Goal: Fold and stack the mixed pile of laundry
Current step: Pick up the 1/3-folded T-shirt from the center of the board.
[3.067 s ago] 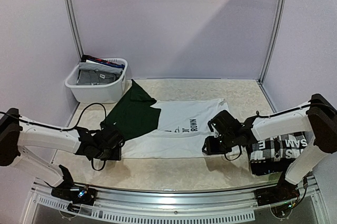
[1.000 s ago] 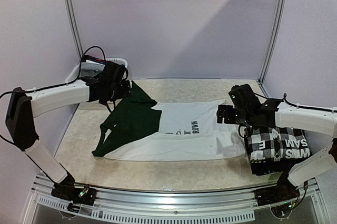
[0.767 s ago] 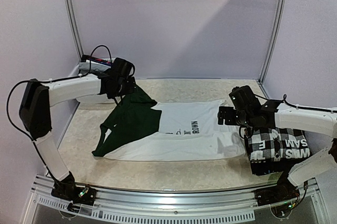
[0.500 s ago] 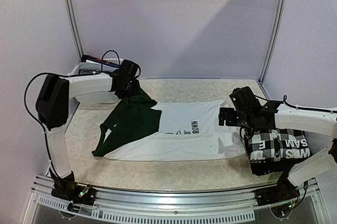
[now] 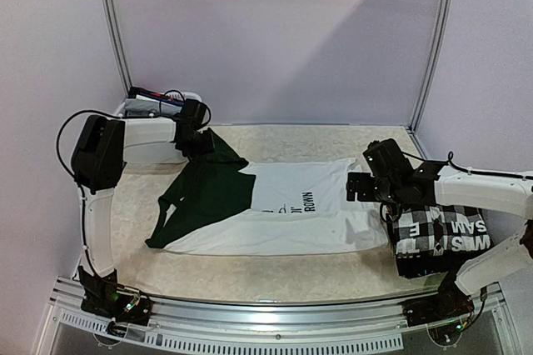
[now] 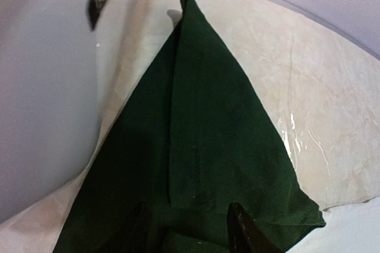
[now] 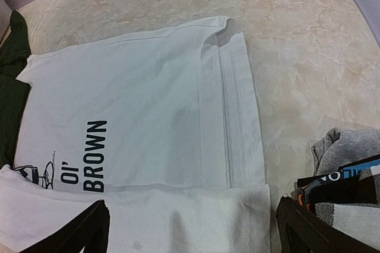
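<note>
Left hand (image 6: pixel 189 232) narrowing over green sleeve (image 6: pixel 202 122), right hand (image 7: pixel 191 229) motionless, open

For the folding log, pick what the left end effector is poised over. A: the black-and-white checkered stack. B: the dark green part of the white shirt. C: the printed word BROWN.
B: the left wrist view shows the left end effector with its fingers straddling dark green cloth; the checkered stack lies far off to the right.

Light was soft, even, fairly bright, from overhead. Diagonal shade fell across back wall (image 5: pixel 275 38). Left wrist pic had glare streaks on table (image 6: pixel 294 137), btm edge dark and blurry. Right wrist pic was sharp.
</note>
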Robot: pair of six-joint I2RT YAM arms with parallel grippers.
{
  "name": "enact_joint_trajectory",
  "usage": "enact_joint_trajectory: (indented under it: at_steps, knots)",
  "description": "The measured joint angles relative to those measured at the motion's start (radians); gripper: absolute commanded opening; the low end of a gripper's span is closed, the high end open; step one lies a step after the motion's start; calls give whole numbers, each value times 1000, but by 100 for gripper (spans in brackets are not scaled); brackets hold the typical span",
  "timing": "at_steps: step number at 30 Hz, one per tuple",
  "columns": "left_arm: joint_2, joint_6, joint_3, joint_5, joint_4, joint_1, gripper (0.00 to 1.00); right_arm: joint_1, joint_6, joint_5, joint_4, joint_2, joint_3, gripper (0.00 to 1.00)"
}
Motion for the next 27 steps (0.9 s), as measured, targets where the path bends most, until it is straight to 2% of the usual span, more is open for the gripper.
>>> enact_joint_trajectory:
  at_steps: [8, 16, 27]
  knots:
    - [91, 14, 57, 46, 24, 2, 42, 0, -11, 0, 0, 8, 0, 99]
    - [132, 10, 77, 21, 8, 2, 43, 0, -15, 0, 0, 13, 1, 99]
    - [173, -3, 132, 10, -3, -4, 28, -1, -16, 0, 0, 27, 3, 99]
